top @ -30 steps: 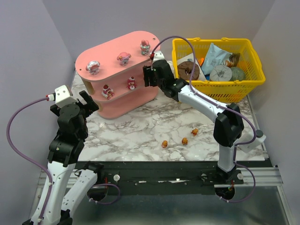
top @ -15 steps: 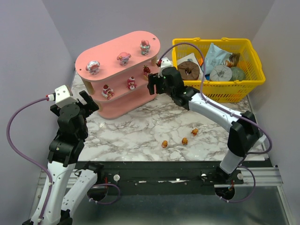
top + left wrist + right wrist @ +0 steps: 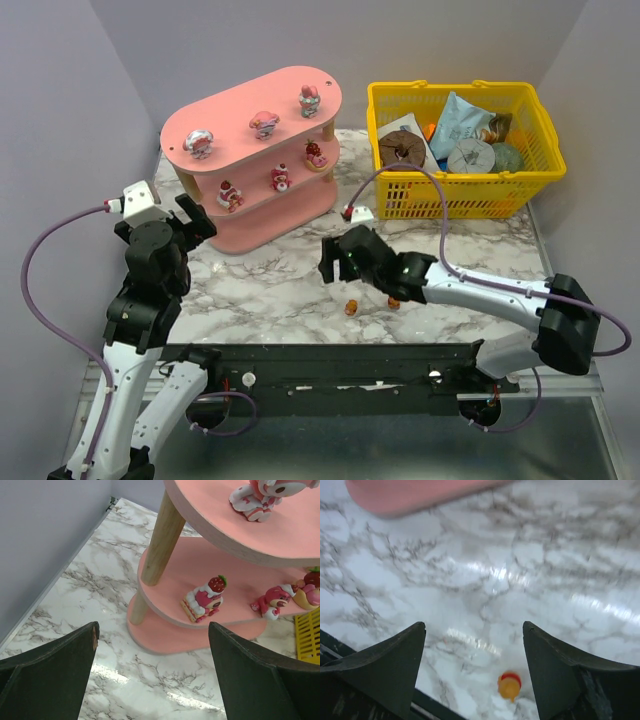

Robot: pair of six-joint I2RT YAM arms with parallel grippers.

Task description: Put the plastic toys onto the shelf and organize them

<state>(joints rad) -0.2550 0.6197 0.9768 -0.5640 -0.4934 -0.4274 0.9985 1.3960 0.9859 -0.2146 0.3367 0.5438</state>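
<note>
The pink three-tier shelf (image 3: 240,110) stands at the back left. Three pink and white toys sit on its top board, one being (image 3: 265,123). Three red and pink toys sit on its middle board, the rightmost being (image 3: 315,155). My right gripper (image 3: 335,262) is open and empty, low over the near table. An orange toy (image 3: 352,307) lies just in front of it and shows between its fingers in the right wrist view (image 3: 509,685). A second orange toy (image 3: 394,301) peeks from under the arm. My left gripper (image 3: 190,220) is open and empty, facing the shelf (image 3: 180,575) and a strawberry cake toy (image 3: 204,599).
A yellow mesh basket (image 3: 465,190) with packets and a brown ring stands at the back right. Purple walls close in the left, back and right sides. The table's dark front edge (image 3: 435,705) runs in front of the right gripper.
My right gripper has drawn back from the shelf's middle board, leaving a red toy at its right end, and swung down over the orange toys. The left arm barely shifted.
</note>
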